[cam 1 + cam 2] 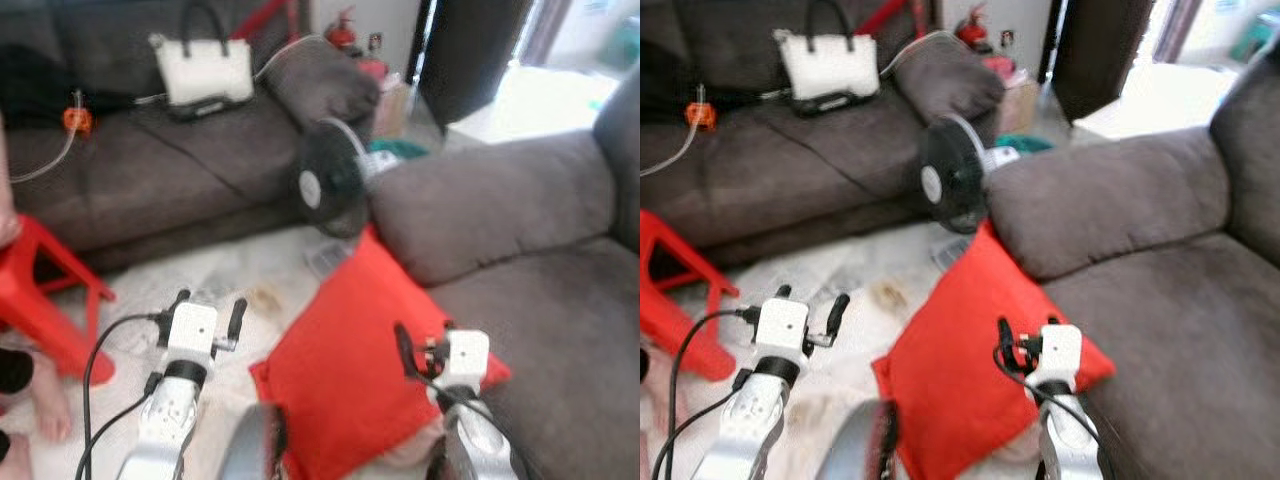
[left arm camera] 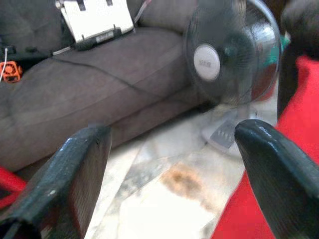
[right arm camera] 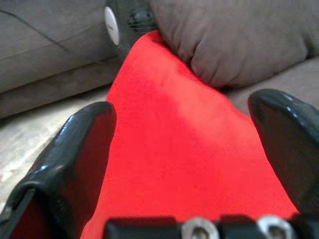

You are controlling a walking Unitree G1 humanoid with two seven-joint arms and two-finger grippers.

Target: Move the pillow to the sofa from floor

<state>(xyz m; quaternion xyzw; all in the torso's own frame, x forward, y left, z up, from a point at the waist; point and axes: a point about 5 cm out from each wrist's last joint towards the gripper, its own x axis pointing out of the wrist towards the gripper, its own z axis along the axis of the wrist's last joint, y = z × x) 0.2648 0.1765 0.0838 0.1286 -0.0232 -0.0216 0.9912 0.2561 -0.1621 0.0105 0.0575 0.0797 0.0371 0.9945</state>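
Red pillow (image 1: 345, 370) leans against the grey sofa (image 1: 540, 300) at 3 o'clock. Right gripper (image 3: 184, 149) spread wide over it; left gripper (image 1: 208, 306) wide above floor (image 1: 240, 280) at 9 o'clock

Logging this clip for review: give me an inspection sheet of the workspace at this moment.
Surface: pale floor, stained patch.
Job's things: red pillow leaning against the near sofa, lower edge on the floor.
Clutter: black fan standing by the sofa arm; red stool; white handbag on the far sofa.
Grippers: left tool open over the floor; right tool open, over the pillow.
Cables: black cable along the left arm; cord on far sofa.
Surroundings: a person's foot at the left edge.
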